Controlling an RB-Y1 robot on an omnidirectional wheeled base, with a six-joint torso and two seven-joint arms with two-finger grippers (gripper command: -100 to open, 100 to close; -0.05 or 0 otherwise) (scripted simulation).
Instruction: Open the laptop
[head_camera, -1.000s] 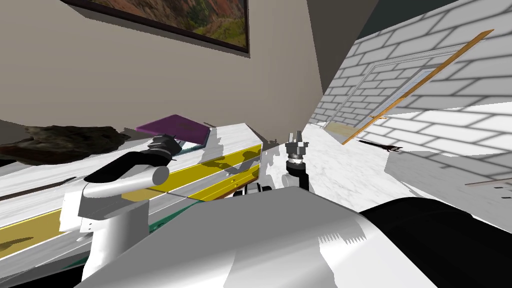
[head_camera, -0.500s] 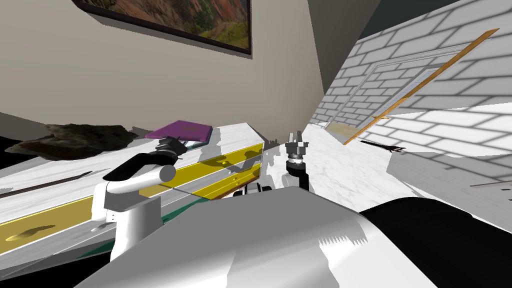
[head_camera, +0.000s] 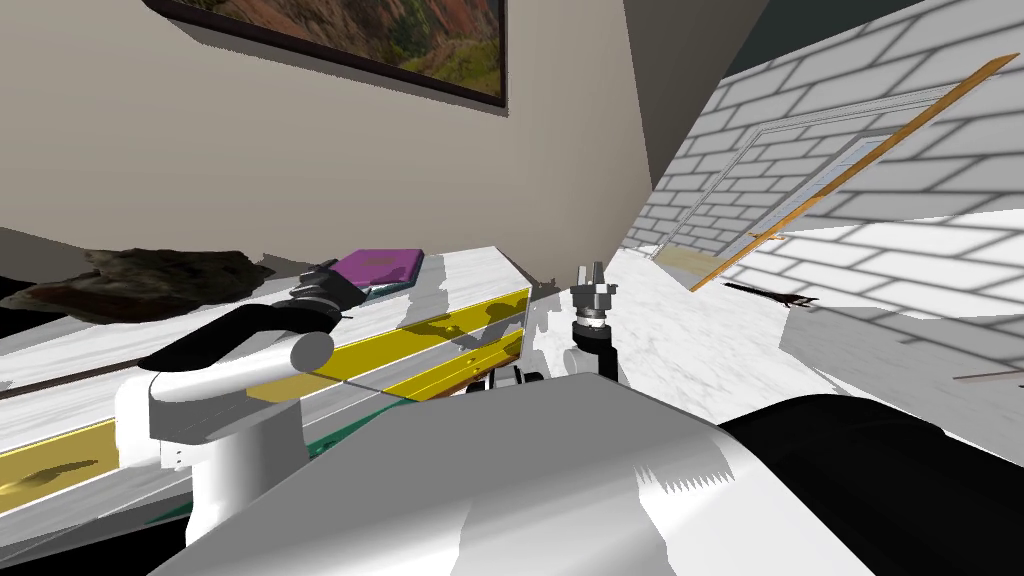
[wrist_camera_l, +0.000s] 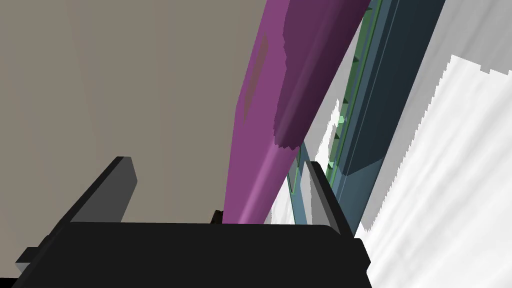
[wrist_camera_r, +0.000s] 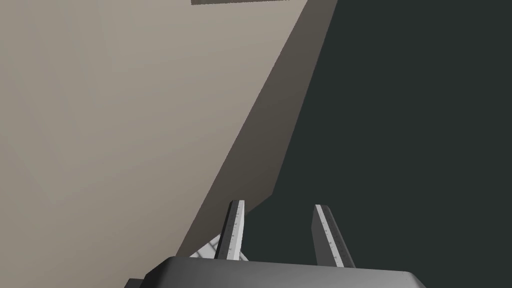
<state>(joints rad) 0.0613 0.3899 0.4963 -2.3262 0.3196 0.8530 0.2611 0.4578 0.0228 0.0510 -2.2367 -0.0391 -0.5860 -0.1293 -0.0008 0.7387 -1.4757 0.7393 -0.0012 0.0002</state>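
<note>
the white bench carries the laptop near its far end. its purple lid is lifted only a crack off the dark teal base, so most of the opening is left. the left claw straddles the lid's edge with its fingers apart, one seemingly in the gap. the right claw hangs idle, fingers apart.

Our left arm is bent at the elbow. The white upper segment stands upright, and the dark forearm reaches forward and inward to our right. The left gripper at its end has its fingers spread wide. Our right arm stands upright at the middle, close in front of us, wrist straight. The right gripper points upward. Its blades are parallel, with a narrow gap and nothing between them.
</note>
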